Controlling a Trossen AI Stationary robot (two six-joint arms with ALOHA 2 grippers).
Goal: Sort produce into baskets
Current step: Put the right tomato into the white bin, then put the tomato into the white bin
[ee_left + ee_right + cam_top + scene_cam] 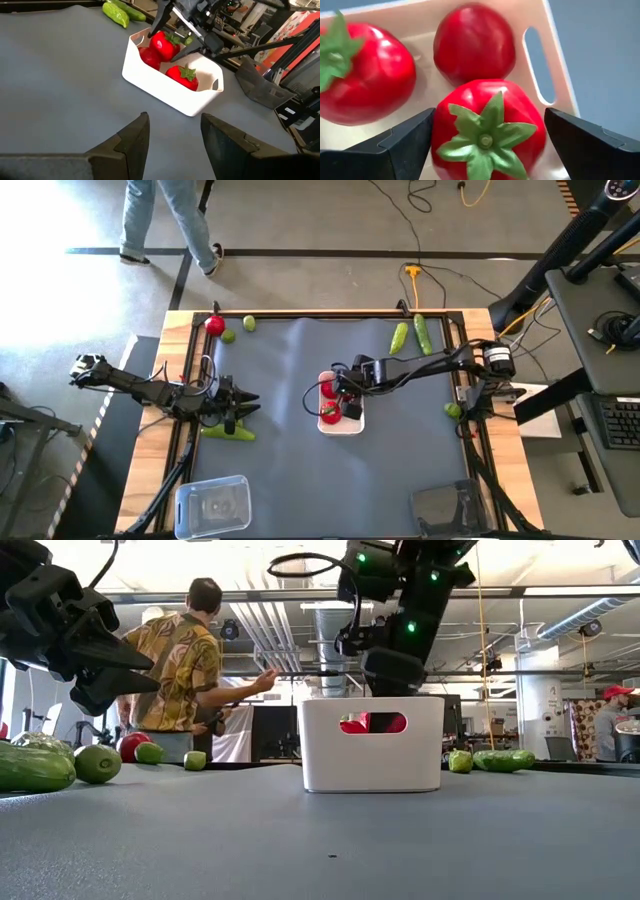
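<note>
A white tray (341, 423) stands mid-table with three red tomatoes in it. My right gripper (487, 135) reaches down into the tray from the right, open. Its fingers stand on either side of one tomato (487, 127), which rests on the tray floor beside the other two (365, 75) (474, 42). My left gripper (243, 404) waits at the table's left, its fingers a little apart with nothing between them, above a green cucumber (228, 432). One more tomato (214, 325) and two limes (228, 336) (249, 323) lie at the far left. Two cucumbers (400, 337) (422, 335) lie at the far right, and a lime (452, 410) at the right edge. My right gripper has one finger (410, 137) right beside the tomato's side (440, 132), and I cannot tell whether it touches. The other finger (580, 140) stands right beside it too. The fingers slant down from the table's right side.
A clear tray (212, 505) stands at the near left corner and a dark translucent tray (447, 508) at the near right corner. A person walks past the table's far edge. The grey mat between the trays lies bare.
</note>
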